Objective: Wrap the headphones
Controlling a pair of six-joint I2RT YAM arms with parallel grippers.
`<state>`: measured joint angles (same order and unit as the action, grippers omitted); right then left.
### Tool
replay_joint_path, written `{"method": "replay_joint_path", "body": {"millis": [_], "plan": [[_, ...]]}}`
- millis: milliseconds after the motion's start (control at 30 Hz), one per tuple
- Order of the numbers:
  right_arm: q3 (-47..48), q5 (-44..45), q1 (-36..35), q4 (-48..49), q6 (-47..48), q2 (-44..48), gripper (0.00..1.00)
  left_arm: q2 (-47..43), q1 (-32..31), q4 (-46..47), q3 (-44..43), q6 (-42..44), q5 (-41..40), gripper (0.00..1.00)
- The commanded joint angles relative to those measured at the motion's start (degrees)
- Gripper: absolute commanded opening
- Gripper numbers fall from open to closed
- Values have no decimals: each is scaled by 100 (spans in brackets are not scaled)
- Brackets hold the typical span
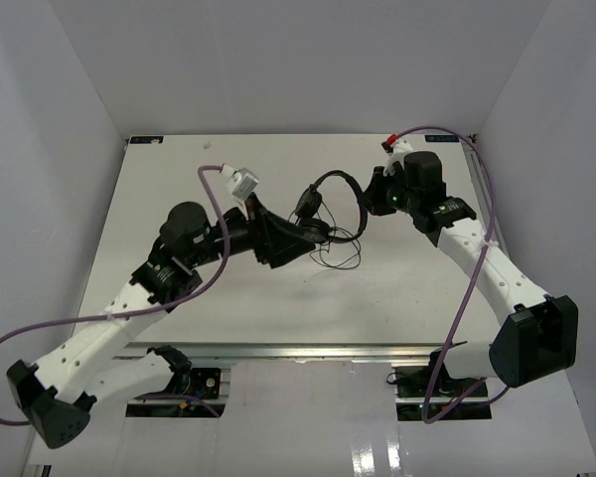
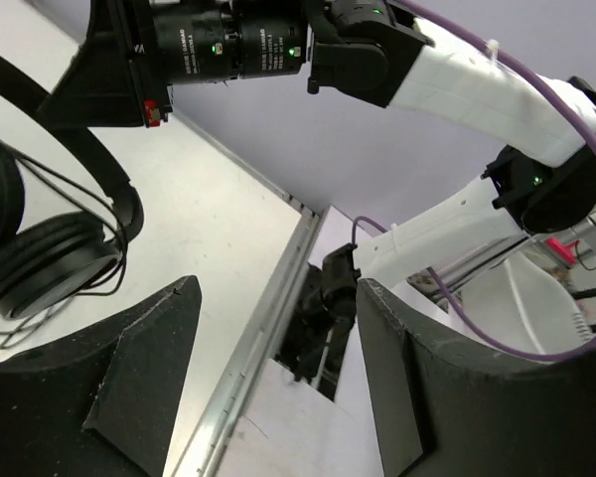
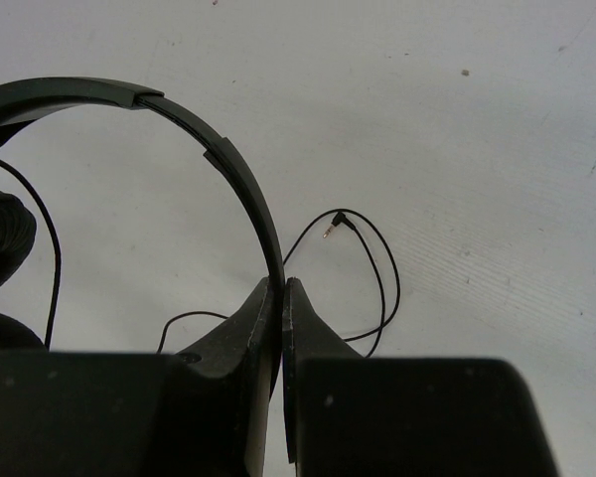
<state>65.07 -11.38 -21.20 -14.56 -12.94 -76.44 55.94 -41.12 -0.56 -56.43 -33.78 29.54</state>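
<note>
Right tool [image 3: 281,298]: fingers together, clamped on the thin headband [image 3: 228,164] of the headphones [image 1: 335,204].
Left tool [image 2: 275,293]: fingers wide apart, holding nothing, just beside the earcups [image 2: 45,263].
Headphones: mid-counter [image 1: 228,298], between the two tools. The long axis runs across the counter, with the arch toward the right arm and the earcups toward the left arm.
Cable [image 3: 377,268]: loose loops on the counter beside the right tool, plug [image 3: 328,232] free.
</note>
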Motion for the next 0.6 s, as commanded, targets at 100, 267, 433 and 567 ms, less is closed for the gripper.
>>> {"method": "replay_joint_path", "body": {"millis": [100, 267, 433, 567], "plan": [[635, -449, 115, -19, -218, 17, 8, -1702, -36, 589, 2293, 867, -917, 75], [674, -741, 203, -64, -349, 15, 8, -1701, -45, 1401, 3231, 1145, -993, 75], [712, -1081, 304, -84, -529, 70, 8, -1279, -36, 2613, 3848, 1705, -1428, 81], [773, -1256, 349, -113, -626, 151, 8, -440, -36, 3581, 3920, 1986, -1532, 84]]}}
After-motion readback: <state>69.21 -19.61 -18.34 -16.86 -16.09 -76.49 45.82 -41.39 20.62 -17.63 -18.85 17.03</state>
